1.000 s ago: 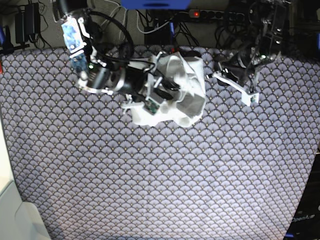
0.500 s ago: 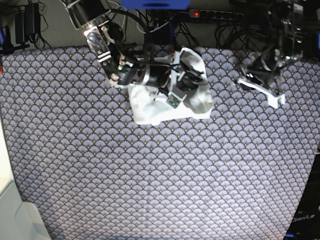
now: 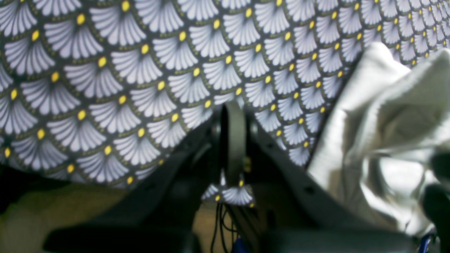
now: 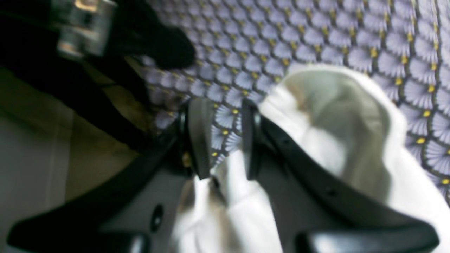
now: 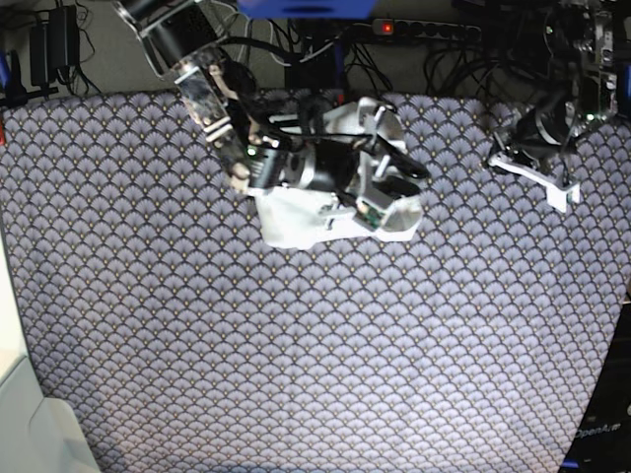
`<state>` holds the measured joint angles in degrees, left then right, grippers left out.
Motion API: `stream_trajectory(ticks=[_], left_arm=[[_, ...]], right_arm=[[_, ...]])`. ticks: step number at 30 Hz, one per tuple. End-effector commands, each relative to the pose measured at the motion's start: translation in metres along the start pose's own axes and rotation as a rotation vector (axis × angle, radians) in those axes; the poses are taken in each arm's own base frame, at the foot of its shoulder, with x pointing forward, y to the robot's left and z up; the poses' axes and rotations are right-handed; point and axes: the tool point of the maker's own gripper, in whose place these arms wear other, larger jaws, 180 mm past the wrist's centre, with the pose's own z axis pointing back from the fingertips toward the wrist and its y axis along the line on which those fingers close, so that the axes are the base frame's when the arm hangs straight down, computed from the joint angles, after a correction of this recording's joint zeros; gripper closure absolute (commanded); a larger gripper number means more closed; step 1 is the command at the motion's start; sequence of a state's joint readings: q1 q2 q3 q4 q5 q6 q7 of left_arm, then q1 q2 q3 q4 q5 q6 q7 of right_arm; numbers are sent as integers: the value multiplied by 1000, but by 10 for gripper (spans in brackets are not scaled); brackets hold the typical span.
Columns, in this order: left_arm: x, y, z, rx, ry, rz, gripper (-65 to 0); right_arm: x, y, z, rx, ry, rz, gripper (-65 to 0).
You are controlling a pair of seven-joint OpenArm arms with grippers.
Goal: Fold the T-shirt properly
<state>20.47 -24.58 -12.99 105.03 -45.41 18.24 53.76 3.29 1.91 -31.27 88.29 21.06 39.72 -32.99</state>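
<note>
Hidden: you cannot see most of the T-shirt (image 5: 296,219) from the base view; the right arm (image 5: 212,99) lies across its top, and only a crumpled white mass shows below and to the side of the wrist.
Cut off: in the left wrist view the T-shirt (image 3: 383,140) runs off the right edge; in the right wrist view the T-shirt (image 4: 337,140) leaves the frame at the bottom right.
Hard to make out: both wrist views are soft, so seams, sleeves and collar cannot be told apart. You cannot tell how many layers are bunched.
T-shirt position: it sits bunched near the far middle of the patterned cloth (image 5: 296,374), not flat.
Right gripper (image 4: 221,140): partly parted, with white fabric bunched beyond the fingers lower down; the fingertips (image 4: 198,137) themselves frame bare pattern. You are not gripping the T-shirt.
Left gripper (image 3: 233,140): clenched, fingers pressed together, nothing between them; the T-shirt is just beside it but apart. In the base view the left gripper (image 5: 537,172) hovers at the far right, well apart from the shirt.
Count, T-shirts: one.
Count, arms: two.
Count, grippers: two, one partly open and empty and one closed on nothing.
Count, power strip (image 5: 409,30): one, behind the far edge, with a red light; cables around it are too tangled to count.
</note>
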Motion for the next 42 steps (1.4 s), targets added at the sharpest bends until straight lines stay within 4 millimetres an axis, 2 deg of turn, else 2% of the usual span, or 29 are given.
stream_trajectory(ticks=[1,4,6,10,13,17,26,30,34,36,42], left_arm=[[9,-3,4,-11,-26,-10,-5],[7,-5,4,-16,-22,-13,-5],[8,-7,5,-21,-26,-17,-5],[8,-7,4,-21,-26,-17,-5],[8,-6,4,-20,-25,-16,-5],[8,-7,4,-22,-26,-15,-5],[6,-7,4,-20,-21,-16,-5],[5,-6,4,-19,-19,-16,-5],[5,-6,4,-19,-19,-16,-5],[5,-6,4,-19,-19,-16,-5],[0,-13,2,-38,-16,8,-9]], right_arm=[[25,0,4,2,-74,32,-133],[33,1,22,-15,-89,89,-132],[41,-5,39,-51,-104,136,-132],[35,-27,77,-145,-61,186,-132],[18,-39,90,-184,-27,163,-132],[-11,-45,86,-184,24,88,-132],[-35,-57,65,-172,-7,-42,-132],[-52,-51,44,-124,15,-92,-132],[-62,-51,39,-117,1,-133,-132],[-62,-53,41,-121,0,-128,-132],[-24,-47,59,-126,-60,-11,-132]])
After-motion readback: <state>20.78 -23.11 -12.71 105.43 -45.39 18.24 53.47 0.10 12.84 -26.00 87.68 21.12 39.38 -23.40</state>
